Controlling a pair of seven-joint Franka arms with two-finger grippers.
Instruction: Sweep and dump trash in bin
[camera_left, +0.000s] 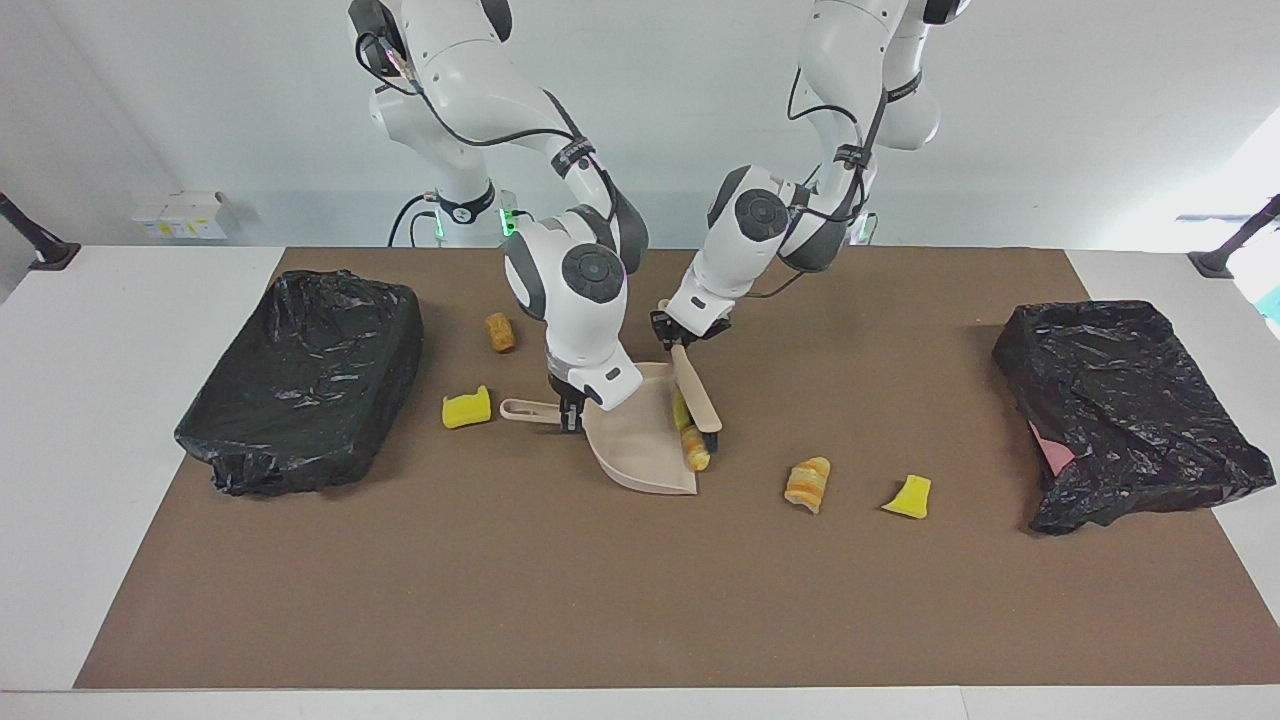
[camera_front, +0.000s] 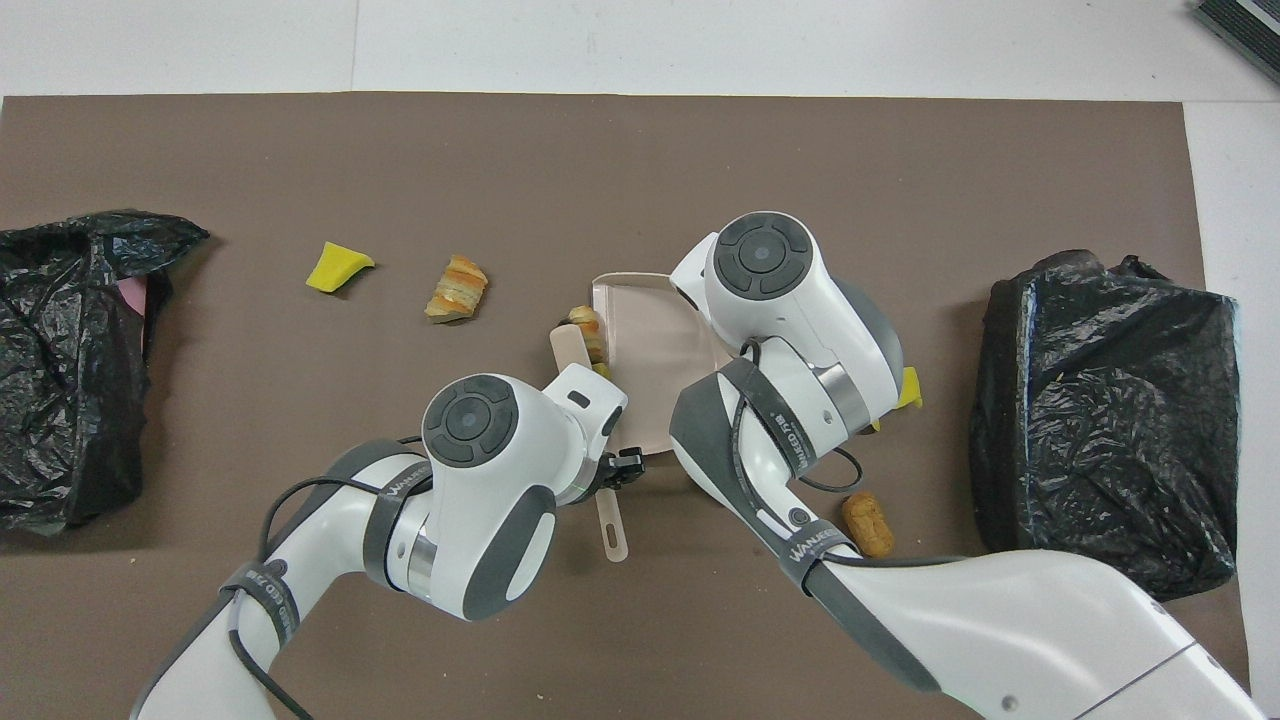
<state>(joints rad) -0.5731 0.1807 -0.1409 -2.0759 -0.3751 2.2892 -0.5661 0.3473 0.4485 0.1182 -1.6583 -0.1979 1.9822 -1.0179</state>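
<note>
The right gripper (camera_left: 572, 412) is clamped on the handle of the beige plastic dustpan (camera_left: 640, 440), flat on the brown-matted table (camera_left: 600, 600). The left gripper (camera_left: 672, 335) is clamped on the beige brush (camera_left: 697, 392), pressing a striped bread-like roll (camera_left: 696, 452) and a yellow sponge chunk (camera_left: 680, 408) against the dustpan's mouth. Another striped roll (camera_left: 808, 482) and a yellow sponge wedge (camera_left: 908, 496) lie toward the left arm's end, near a black-bagged bin (camera_left: 1130, 410)

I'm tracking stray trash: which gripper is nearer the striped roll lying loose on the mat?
Left. The left gripper holds the brush beside the striped roll; the right gripper grips the dustpan handle.
</note>
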